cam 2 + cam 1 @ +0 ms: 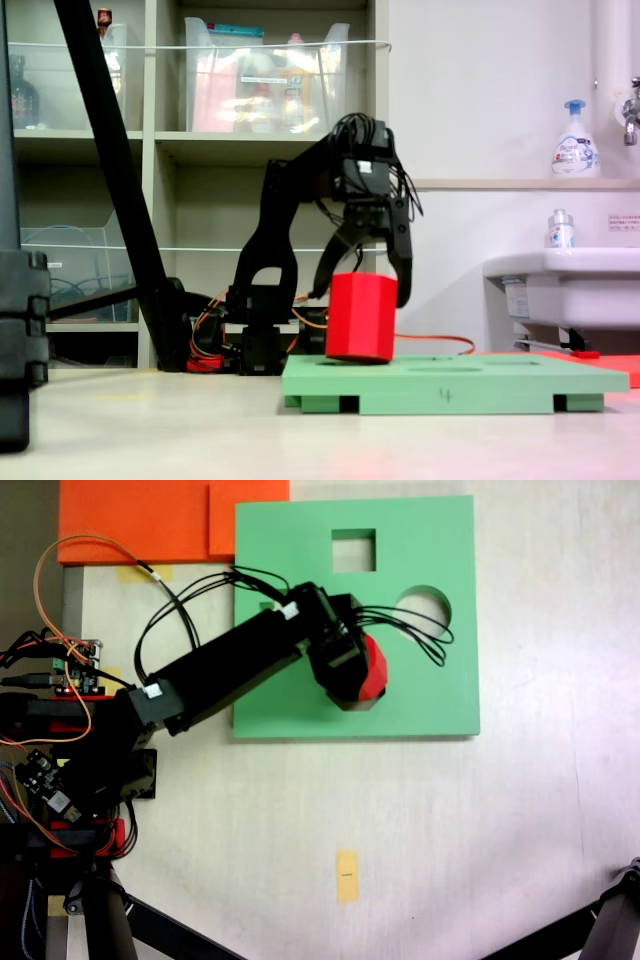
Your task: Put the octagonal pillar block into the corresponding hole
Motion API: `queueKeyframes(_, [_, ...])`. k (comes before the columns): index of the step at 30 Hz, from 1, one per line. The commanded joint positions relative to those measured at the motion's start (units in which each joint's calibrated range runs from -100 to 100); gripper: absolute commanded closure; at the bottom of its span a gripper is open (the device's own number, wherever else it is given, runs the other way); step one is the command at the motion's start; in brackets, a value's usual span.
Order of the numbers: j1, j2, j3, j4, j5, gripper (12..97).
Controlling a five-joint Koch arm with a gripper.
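A black robot arm reaches over a flat green board lying on a pale tabletop. Its tool is clenched on a red block, one finger on each side, seen clearly in the low side view. There the block stands slightly tilted, its lower edge at the board's top surface; whether it touches cannot be told. From above, the arm's wrist covers most of the block, leaving a red sliver. A square hole and a round hole show, the round one partly crossed by black cables. The eight-sided hole is hidden beneath the arm.
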State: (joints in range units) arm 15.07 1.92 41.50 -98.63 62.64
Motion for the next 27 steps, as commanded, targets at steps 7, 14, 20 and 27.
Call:
queueKeyframes(7, [-0.34,-5.41,-0.42,-1.37,-0.15,70.5])
queueKeyframes(14, [-0.59,-6.24,-2.42,-1.37,-0.15,70.5])
queueKeyframes(20, [-0.63,-3.59,-3.11,-1.37,-0.20,70.5])
queueKeyframes(27, [-1.03,0.18,-3.01,-1.37,-1.95,70.3])
